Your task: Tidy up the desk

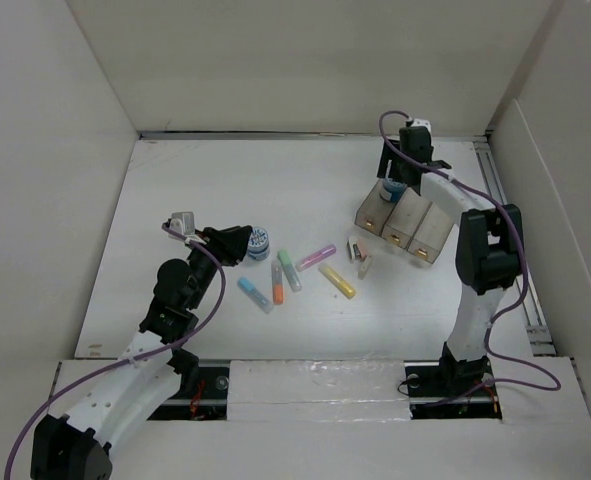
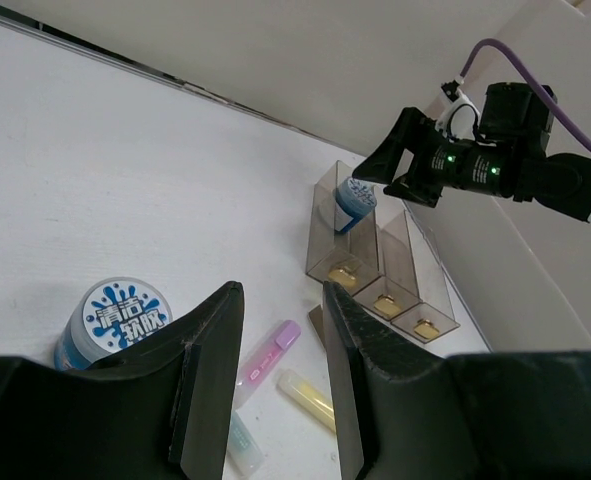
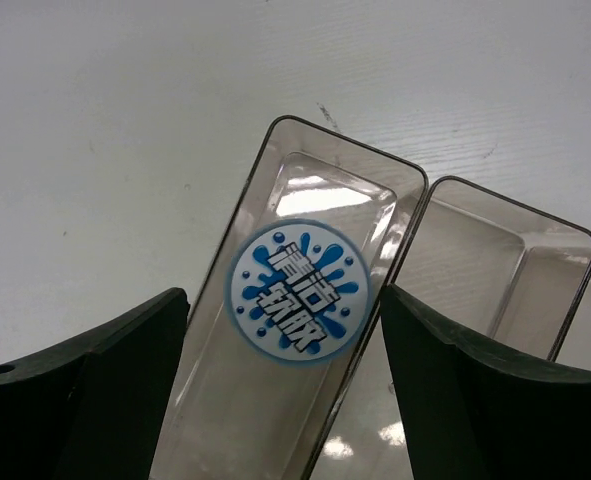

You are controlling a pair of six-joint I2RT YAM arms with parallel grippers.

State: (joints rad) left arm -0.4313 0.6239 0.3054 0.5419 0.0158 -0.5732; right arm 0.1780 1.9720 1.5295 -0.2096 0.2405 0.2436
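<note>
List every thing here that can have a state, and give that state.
Left gripper: slightly open, empty.
Right gripper: open, empty.
Tray: middle compartment empty.
First jar: lid on, inside the tray's end compartment, not gripped.
Second jar: upright, lid on, standing on the desk.
Markers: lying flat, loose on the desk.

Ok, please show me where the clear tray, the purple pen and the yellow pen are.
clear tray [image 3: 350,148]: right wrist view, rim of one compartment.
purple pen [image 1: 316,257]: top view, middle of its barrel.
yellow pen [image 1: 337,281]: top view, middle of its barrel.
</note>
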